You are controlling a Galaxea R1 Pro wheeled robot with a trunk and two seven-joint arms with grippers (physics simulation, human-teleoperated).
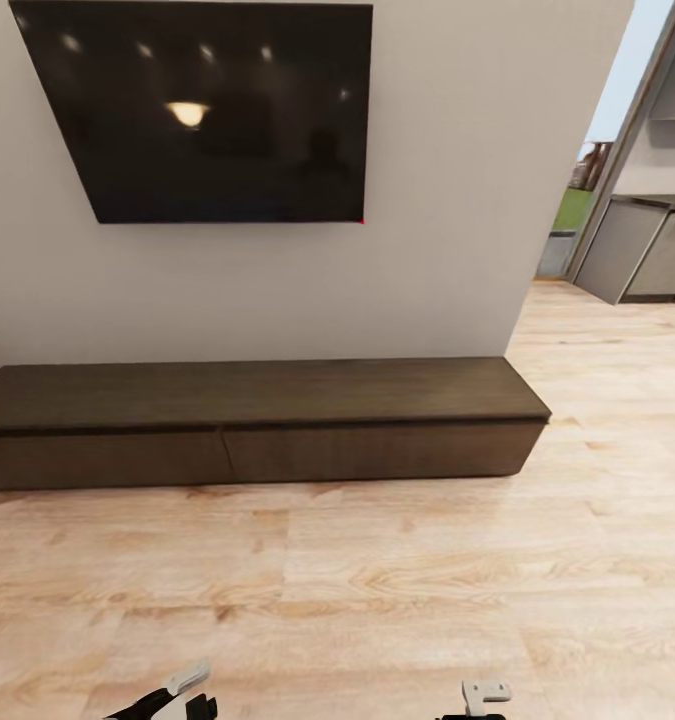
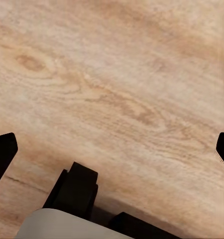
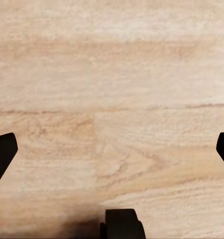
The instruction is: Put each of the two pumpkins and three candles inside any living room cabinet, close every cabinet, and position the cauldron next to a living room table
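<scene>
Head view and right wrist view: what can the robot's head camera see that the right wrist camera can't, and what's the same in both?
Head view: the long dark-brown cabinet against the wall, its drawers shut, a black TV mounted above it, and a doorway at the right leading to grey kitchen units. The left end effector peeks in at the bottom edge.

Right wrist view: a close look at the planks, with the right end effector spread wide, one dark fingertip at each side.

Both: the light wooden floor and part of the right end effector.
</scene>
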